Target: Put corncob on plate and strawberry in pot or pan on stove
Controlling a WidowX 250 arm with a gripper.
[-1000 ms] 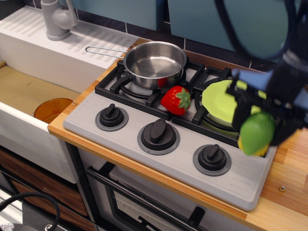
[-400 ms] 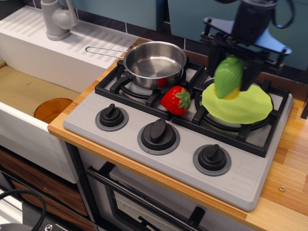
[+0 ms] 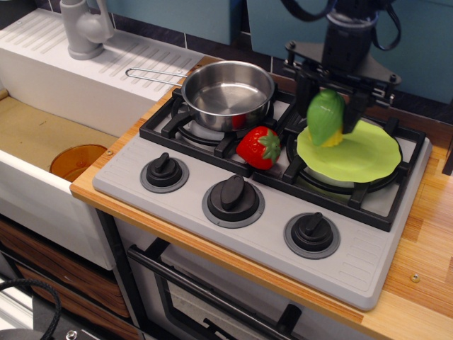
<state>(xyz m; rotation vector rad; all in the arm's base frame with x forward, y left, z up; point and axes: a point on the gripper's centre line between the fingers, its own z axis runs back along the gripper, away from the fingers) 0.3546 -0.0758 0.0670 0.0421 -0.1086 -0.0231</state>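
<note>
Corncob (image 3: 325, 116) has come lower and leftward since a moment ago, clenched in my fingers (image 3: 328, 106) over the left rim of the plate (image 3: 361, 154), toward the tabletop's far right corner; release looks close. One corncob, one plate, one strawberry (image 3: 259, 147), one pan (image 3: 228, 93), three knobs.

Grey tap (image 3: 83, 28) is standing at top left on a white ribbed drainboard (image 3: 106, 67). White sink (image 3: 42, 152) is sitting left of the wooden counter (image 3: 425, 241), with an orange round piece (image 3: 78, 161) lying in its basin. Teal wall panels (image 3: 212, 18) are running along the back. A black oven handle (image 3: 205, 294) is showing below the counter edge. A black cable (image 3: 42, 297) is looping at bottom left.
</note>
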